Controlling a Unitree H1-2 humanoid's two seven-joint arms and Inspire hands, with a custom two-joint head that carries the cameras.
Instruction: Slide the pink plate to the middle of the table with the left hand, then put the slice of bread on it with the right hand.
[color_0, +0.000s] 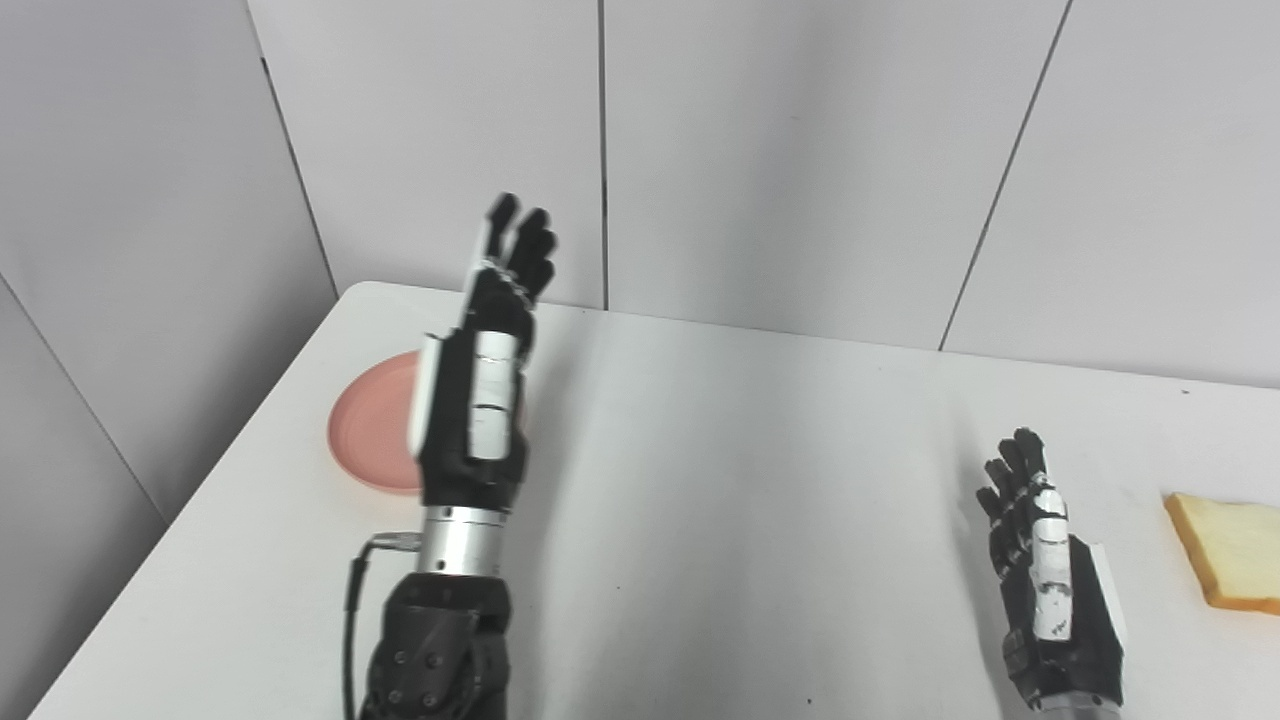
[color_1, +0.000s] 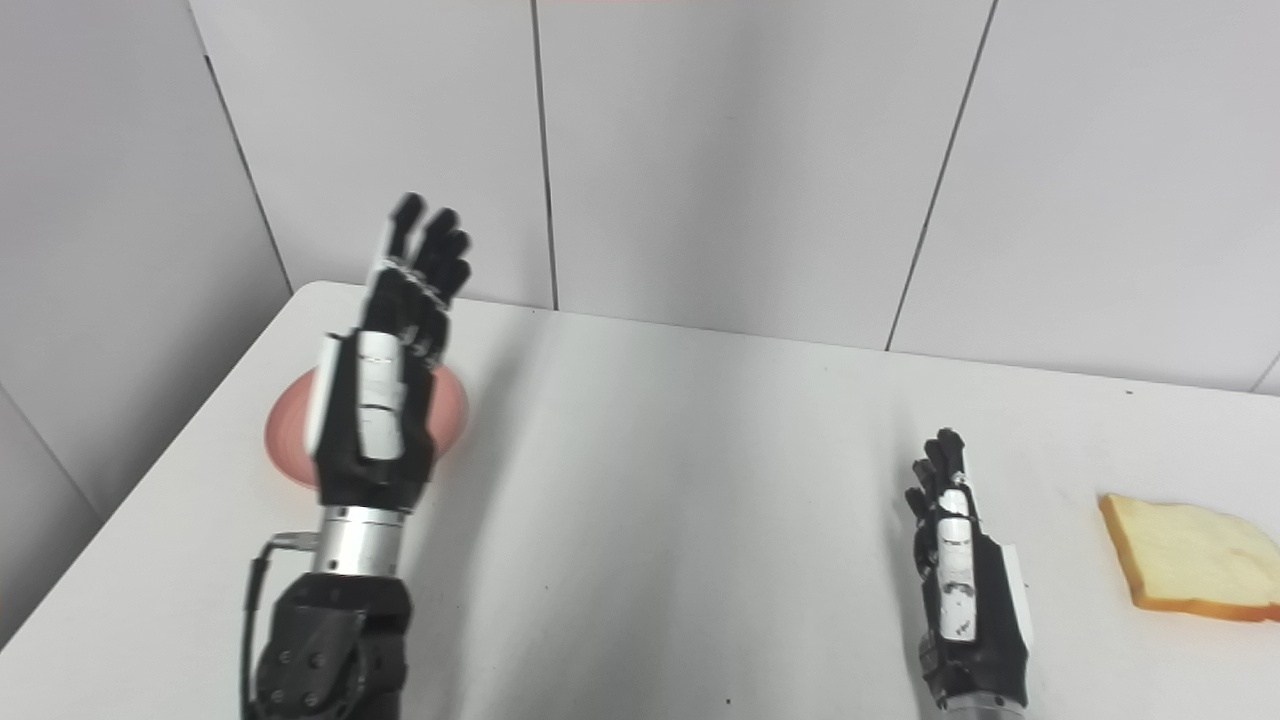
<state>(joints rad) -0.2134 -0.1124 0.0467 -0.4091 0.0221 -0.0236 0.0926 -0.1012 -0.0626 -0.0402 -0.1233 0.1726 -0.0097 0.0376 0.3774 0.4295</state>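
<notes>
A pink plate (color_0: 368, 425) lies flat near the table's left edge, half hidden behind my left hand (color_0: 485, 370). That hand is raised above the table in front of the plate, fingers straight and together, pointing up, holding nothing and not touching the plate. A slice of bread (color_1: 1190, 555) with a golden crust lies flat at the far right. My right hand (color_1: 960, 570) rests low near the front right, left of the bread and apart from it, fingers extended and empty.
The white table (color_0: 740, 480) has a rounded far-left corner and ends at a grey panelled wall (color_0: 800, 150) behind. Nothing else stands on the tabletop between the two hands.
</notes>
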